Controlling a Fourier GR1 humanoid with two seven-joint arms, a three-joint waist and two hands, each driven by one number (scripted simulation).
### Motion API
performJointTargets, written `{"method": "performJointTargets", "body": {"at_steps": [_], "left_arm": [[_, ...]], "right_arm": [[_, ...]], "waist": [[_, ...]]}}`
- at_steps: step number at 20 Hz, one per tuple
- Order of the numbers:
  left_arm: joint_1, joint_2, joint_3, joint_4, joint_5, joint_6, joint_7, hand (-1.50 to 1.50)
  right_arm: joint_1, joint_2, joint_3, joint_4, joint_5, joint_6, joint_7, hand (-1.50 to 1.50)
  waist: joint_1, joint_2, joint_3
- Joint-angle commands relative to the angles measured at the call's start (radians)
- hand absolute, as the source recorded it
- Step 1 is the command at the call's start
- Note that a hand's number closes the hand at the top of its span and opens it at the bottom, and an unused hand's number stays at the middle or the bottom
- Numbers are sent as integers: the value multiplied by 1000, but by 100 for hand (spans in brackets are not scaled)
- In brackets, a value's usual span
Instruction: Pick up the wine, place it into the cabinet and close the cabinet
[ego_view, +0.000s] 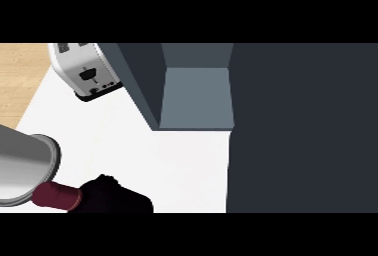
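The wine bottle shows at the lower left only as a maroon capped neck (57, 196) pointing left, next to a metal pot. Its dark body runs right into a black mass that I read as my left hand (114, 196), curled round the bottle and hiding most of it. The cabinet (196, 97) stands open at the upper middle, its grey-blue inside showing. Its dark door (303, 130) swings out and fills the whole right side. My right hand shows nowhere.
A silver toaster (85, 70) sits at the back left on the white counter (170, 160). A large shiny metal pot (26, 165) stands at the left edge, touching the bottle's neck. A wooden floor strip (18, 75) lies beyond the counter's left edge.
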Motion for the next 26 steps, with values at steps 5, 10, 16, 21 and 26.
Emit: {"method": "performJointTargets", "body": {"at_steps": [5,10,16,21,26], "left_arm": [[-65,-45,-92,-241,-7,222,182,150],[-178,-46,-68,-267,38,283,326,150],[-352,-46,-134,-236,-33,466,366,150],[-479,-46,-157,-100,-31,554,293,150],[-594,-46,-204,-20,-98,648,331,150]], "right_arm": [[91,-26,-76,1,-65,65,-62,-150],[9,10,-17,80,13,30,-79,-150],[-20,-38,-81,99,-62,45,-45,-150],[-28,6,4,46,18,-3,-11,-150],[-20,-22,-36,44,-27,25,-18,-150]], "waist": [[-10,1,0],[-6,2,-1],[-8,2,-1],[-8,2,-1],[-10,2,-1]]}}
